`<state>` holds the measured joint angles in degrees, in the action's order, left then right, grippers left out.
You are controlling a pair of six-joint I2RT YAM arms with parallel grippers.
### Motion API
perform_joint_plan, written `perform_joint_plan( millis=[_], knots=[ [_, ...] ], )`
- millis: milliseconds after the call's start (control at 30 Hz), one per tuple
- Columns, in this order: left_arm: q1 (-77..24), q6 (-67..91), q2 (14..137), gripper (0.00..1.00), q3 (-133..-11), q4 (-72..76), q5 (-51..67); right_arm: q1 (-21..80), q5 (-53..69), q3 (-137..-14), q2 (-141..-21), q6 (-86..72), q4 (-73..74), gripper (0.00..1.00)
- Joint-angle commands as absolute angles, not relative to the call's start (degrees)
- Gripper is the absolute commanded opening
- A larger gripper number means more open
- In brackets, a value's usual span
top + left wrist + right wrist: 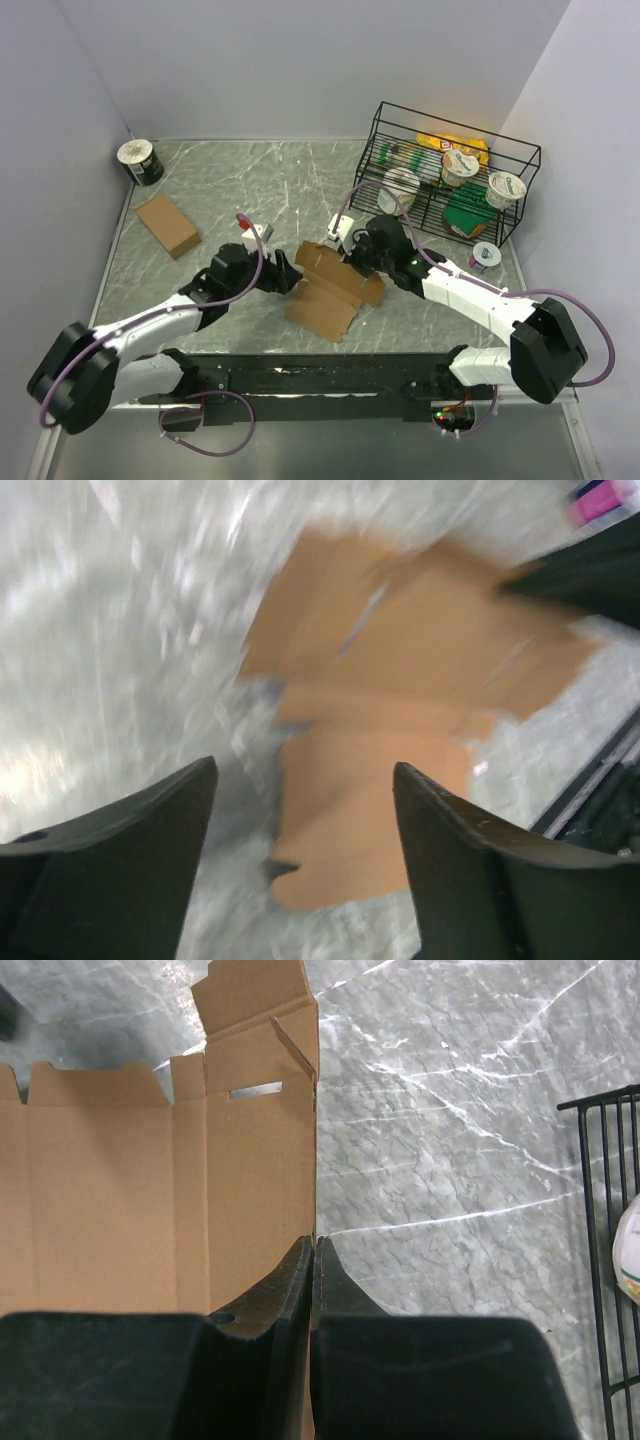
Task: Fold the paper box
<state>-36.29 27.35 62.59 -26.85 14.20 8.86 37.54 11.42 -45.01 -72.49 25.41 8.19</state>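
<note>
- While pinching with the right gripper, fingers pressed fully together on the right-hand edge of the paper box, hold steady and avoid twisting; otherwise judged likely to tear the thin panel.
- Left gripper: jaws spread wide, holding nothing, aimed at the sheet from its left side. Wrist view blurred, but no contact with the cardboard.
- Paper box: an unfolded notched sheet at the middle of the table, between the two grippers. Mostly flat, with the end near the right gripper apparently lifted off the surface.
- Step in hand, by judgement: raising a side wall. Best done by anchoring with the closed right pinch and setting the open left jaws over a flap beside a scored crease, never across one.
- Fold only along the scored creases, slowly, pressing the base panel down against the table to stop sliding.
- Further out: a second brown box, fully formed, well apart at the left, and a lidded tub in the far left corner.
- At the far right, a wire rack of cups, near the right arm; keep that arm away from the wires.
</note>
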Motion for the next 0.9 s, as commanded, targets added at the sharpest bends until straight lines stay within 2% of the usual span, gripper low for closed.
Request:
perform_joint_plan(
  millis=[0,167,400,600,767,867],
  knots=[
    [-36.1,33.1,67.9,0.71,-23.7,24.1,7.0,38.7,8.3,-47.7,-73.0,26.4,7.1,0.01],
    [-36.2,32.4,76.2,0.6,-24.3,33.7,10.2,39.0,8.5,-47.3,-73.8,25.7,5.9,0.01],
    [-36.1,30.1,85.8,0.51,-26.2,40.1,10.7,39.0,9.0,-47.0,-74.1,25.5,6.0,0.01],
    [-36.2,30.0,90.2,0.46,-27.2,44.3,12.0,39.0,9.3,-47.1,-74.4,25.5,6.0,0.01],
    [-36.4,30.9,91.7,0.33,-28.6,45.6,12.8,39.1,9.1,-47.5,-75.3,25.4,6.2,0.0],
    [-37.1,31.6,92.0,0.3,-29.0,45.3,12.7,39.1,9.1,-47.7,-75.8,25.4,6.2,0.0]
  ],
)
